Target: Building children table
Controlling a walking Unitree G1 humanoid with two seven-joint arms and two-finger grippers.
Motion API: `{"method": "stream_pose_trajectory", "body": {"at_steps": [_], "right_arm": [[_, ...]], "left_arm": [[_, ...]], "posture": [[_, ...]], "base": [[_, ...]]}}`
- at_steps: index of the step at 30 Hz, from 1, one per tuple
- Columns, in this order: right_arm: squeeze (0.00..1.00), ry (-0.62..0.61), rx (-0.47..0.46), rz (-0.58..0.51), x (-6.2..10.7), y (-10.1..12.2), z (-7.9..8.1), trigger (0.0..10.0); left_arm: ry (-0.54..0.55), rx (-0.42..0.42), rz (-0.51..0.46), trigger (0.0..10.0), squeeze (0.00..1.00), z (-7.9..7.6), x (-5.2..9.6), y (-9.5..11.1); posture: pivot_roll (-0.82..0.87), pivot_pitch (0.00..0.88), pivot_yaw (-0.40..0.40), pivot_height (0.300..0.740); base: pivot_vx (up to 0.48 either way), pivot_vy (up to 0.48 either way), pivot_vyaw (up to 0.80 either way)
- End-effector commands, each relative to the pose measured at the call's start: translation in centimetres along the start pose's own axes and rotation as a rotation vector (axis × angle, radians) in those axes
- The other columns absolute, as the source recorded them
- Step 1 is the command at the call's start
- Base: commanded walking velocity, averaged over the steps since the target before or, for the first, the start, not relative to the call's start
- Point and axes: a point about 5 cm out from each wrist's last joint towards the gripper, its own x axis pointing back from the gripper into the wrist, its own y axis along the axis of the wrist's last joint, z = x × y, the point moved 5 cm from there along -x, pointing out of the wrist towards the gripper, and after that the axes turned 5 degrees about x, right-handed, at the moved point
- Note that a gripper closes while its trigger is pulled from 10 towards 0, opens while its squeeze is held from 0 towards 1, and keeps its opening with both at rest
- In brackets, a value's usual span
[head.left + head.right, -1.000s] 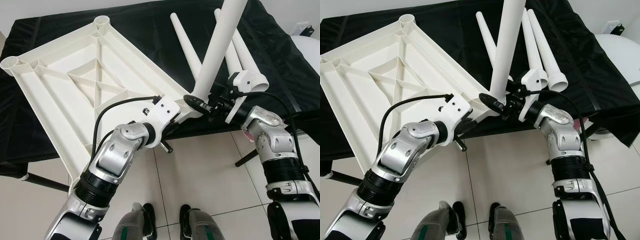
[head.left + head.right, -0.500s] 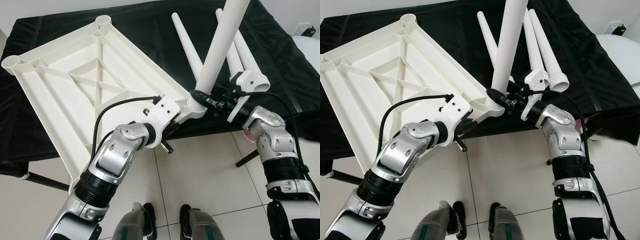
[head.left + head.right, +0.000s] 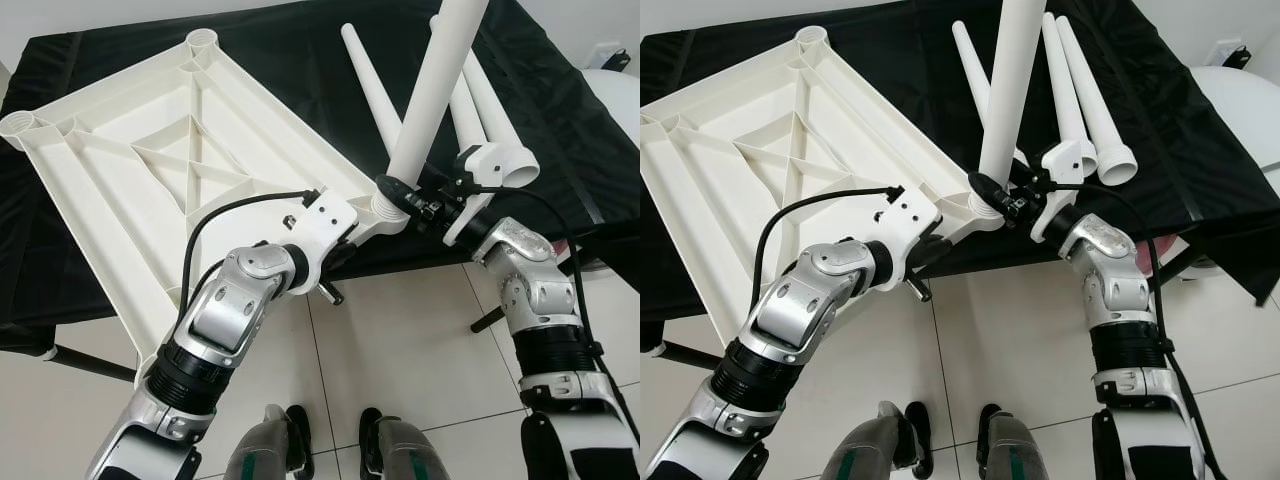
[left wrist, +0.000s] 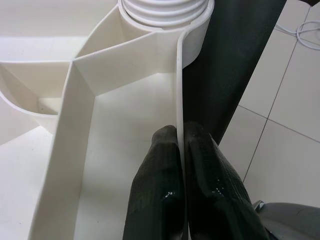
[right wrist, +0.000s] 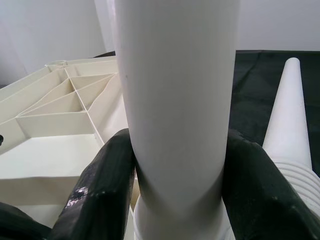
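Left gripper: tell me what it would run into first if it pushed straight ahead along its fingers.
The left gripper pinches the tabletop's rim wall. Straight ahead along that wall it would probably first meet the ribbed corner socket; depth is hard to judge.

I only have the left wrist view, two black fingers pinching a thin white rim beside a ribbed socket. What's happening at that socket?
Observer: The right gripper holds a white leg with its lower end at that corner socket of the upturned tabletop.
Operator: Is the leg upright?
Observer: It stands about upright.
Operator: Any legs left to fit?
Observer: Three more legs lie on the black cloth behind the right arm, and the tabletop's far corner sockets have nothing in them.
Operator: Where does the tabletop sit?
Observer: It lies on the cloth, and the near corner on the robot's left hangs past the near edge over the tiled floor.
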Motion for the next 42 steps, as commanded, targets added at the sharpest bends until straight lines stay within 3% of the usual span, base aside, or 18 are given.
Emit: {"method": "stream_pose_trajectory", "body": {"at_steps": [1, 3, 4, 13, 16, 27, 30, 32, 37, 42], "right_arm": [[0.0, -0.003, -0.01, -0.062, -0.2, 1.4, 0.5, 0.0], [0.0, -0.011, -0.013, -0.07, -0.1, 1.6, 0.7, 0.0], [0.0, -0.025, -0.02, -0.081, -0.1, 1.9, 1.1, 10.0], [0.0, -0.144, -0.001, -0.106, -0.3, 3.0, 1.6, 10.0], [0.0, -0.293, 0.039, -0.102, -0.2, 3.3, 1.1, 10.0], [0.0, -0.441, 0.087, -0.054, 0.1, 2.9, 1.6, 10.0], [0.0, -0.573, 0.145, -0.036, 0.5, 3.1, 1.4, 10.0], [0.0, -0.573, 0.145, -0.036, 0.5, 3.1, 1.4, 10.0], [0.0, -0.709, 0.155, 0.007, 1.2, 2.7, 1.7, 10.0], [0.0, -0.739, 0.151, 0.026, 1.3, 2.5, 1.8, 10.0]], "left_arm": [[0.037, 0.016, 0.027, 10.0, 0.0, 0.4, 0.1, -0.9], [0.036, 0.016, 0.027, 10.0, 0.0, 0.4, 0.0, -0.9], [0.034, 0.015, 0.027, 10.0, 0.0, 0.3, 0.0, -0.9], [0.032, 0.012, 0.028, 10.0, 0.0, 0.3, -0.1, -0.9], [0.037, 0.013, 0.027, 10.0, 0.0, 0.4, 0.0, -0.9], [0.039, 0.016, 0.027, 10.0, 0.0, 0.4, 0.0, -0.9], [0.037, 0.016, 0.028, 10.0, 0.0, 0.4, 0.0, -0.9], [0.037, 0.016, 0.028, 10.0, 0.0, 0.4, 0.0, -0.9], [0.041, 0.016, 0.029, 10.0, 0.0, 0.5, 0.0, -0.9], [0.042, 0.017, 0.028, 10.0, 0.0, 0.5, 0.0, -0.9]], "posture": [[-0.09, 0.205, 0.047, 0.74], [-0.09, 0.205, 0.047, 0.74], [-0.1, 0.198, 0.047, 0.74], [-0.1, 0.196, 0.044, 0.74], [-0.1, 0.198, 0.04, 0.74], [-0.1, 0.204, 0.045, 0.74], [-0.09, 0.206, 0.047, 0.74], [-0.09, 0.206, 0.047, 0.74], [-0.09, 0.207, 0.048, 0.74], [-0.09, 0.207, 0.048, 0.74]], "base": [[0.0, 0.0, 0.0], [0.0, 0.0, 0.0], [0.0, 0.0, 0.0], [0.0, 0.0, 0.0], [0.0, 0.0, 0.0], [0.0, 0.0, 0.0], [0.0, 0.0, 0.0], [0.0, 0.0, 0.0], [0.0, 0.0, 0.0], [0.0, 0.0, 0.0]]}}
